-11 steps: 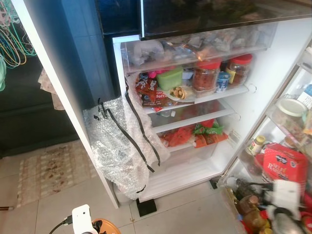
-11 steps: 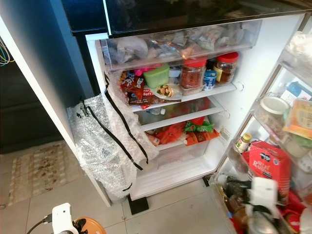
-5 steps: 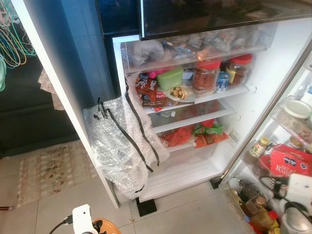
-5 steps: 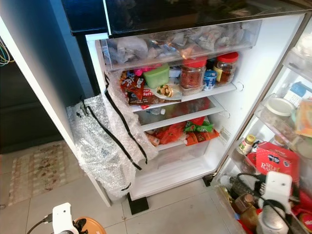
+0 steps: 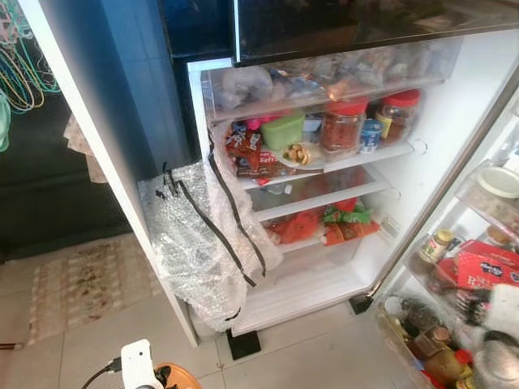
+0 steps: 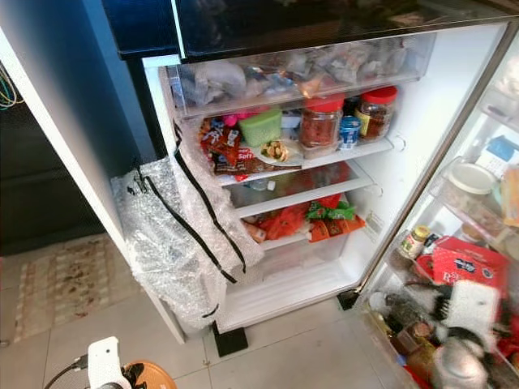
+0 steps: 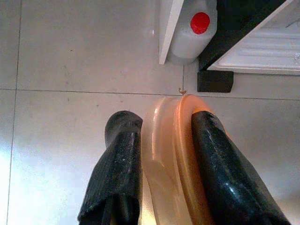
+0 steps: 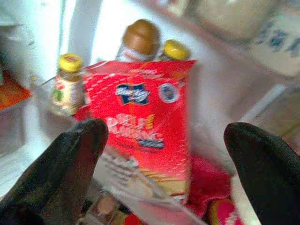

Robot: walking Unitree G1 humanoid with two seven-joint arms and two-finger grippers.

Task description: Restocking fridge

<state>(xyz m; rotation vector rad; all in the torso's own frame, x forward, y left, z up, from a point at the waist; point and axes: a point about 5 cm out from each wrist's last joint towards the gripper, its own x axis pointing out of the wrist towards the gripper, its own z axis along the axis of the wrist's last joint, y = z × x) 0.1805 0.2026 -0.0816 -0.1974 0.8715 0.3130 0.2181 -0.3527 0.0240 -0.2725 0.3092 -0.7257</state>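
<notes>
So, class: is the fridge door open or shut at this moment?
Open. The fridge door is swung wide to the right, showing the inner shelves and the red box in its door rack.

— Where is there room in the fridge [image 5: 454, 121]?
— The lowest shelf [image 5: 312, 288] is bare, but bubble wrap [image 5: 207, 243] hangs across its left side.
— And the door bins?
— Crowded: a red carton [image 8: 145, 126] and small bottles [image 8: 65, 84] stand right before the spread right tool [image 8: 166, 154].
</notes>
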